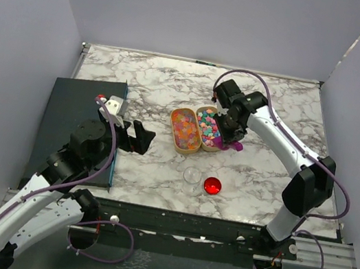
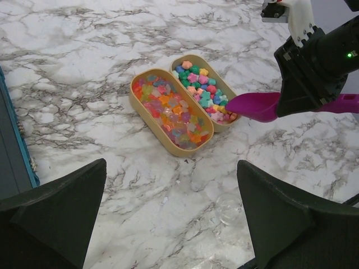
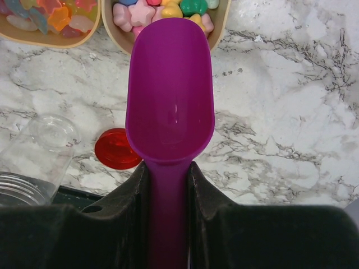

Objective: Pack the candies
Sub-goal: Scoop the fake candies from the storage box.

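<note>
Right wrist, scoop (image 3: 170, 95) long axis twd candies (image 3: 124, 14)

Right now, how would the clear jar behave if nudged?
The clear jar looks empty and thin-walled, so it is probably light and would likely slide or tip easily. Its round body could roll once on its side.

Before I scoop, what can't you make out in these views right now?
Top view: purple scoop mostly hidden under the right gripper.
Right wrist view: clear jar cut off by the left edge, candies by the top edge.
Left wrist view: red lid unseen, likely behind a finger of the left gripper.
</note>
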Tool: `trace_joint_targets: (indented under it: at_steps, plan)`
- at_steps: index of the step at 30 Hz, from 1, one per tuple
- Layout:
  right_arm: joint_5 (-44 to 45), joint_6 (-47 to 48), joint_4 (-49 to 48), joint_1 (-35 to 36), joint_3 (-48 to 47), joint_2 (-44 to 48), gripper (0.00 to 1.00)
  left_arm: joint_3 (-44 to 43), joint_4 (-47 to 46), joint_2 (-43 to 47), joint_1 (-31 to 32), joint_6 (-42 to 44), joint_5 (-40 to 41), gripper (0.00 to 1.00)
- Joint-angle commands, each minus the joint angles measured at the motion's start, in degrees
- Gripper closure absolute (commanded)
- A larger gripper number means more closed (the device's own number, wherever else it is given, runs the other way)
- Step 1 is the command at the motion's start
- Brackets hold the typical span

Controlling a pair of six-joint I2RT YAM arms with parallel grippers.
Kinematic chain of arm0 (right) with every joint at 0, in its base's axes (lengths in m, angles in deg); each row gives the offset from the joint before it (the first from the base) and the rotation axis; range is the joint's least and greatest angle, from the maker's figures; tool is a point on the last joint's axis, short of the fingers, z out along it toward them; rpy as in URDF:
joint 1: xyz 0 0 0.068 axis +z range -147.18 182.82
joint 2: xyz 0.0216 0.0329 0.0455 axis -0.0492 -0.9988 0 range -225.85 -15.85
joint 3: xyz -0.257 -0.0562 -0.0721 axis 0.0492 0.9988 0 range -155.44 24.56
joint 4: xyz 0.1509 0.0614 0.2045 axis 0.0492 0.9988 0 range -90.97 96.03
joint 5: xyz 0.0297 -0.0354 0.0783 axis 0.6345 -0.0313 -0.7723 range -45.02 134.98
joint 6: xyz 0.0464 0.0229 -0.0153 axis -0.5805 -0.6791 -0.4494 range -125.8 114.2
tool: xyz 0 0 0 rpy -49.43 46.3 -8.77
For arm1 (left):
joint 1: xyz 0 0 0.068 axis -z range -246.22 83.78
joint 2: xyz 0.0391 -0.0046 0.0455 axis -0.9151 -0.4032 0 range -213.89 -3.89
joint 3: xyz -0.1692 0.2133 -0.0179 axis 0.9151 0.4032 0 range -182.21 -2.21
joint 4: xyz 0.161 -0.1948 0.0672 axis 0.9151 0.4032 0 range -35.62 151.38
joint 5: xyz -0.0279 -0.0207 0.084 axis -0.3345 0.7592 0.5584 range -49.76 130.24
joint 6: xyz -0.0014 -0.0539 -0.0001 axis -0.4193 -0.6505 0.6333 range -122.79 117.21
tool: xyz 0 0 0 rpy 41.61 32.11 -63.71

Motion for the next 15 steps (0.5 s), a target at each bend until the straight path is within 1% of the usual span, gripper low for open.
trace_joint_targets:
  at_steps: [1, 15]
  plan:
    - [-1.55, 0.04, 2.01, -0.82, -2.22, -1.73, 0.99, 0.59, 0.35, 0.75, 0.59, 0.51, -0.14, 0.01]
    - [-2.00, 0.49, 4.03, -1.06, -5.12, -5.82, 0.99, 0.50, 0.62, 1.56, 1.15, 0.46, 0.71, 0.01]
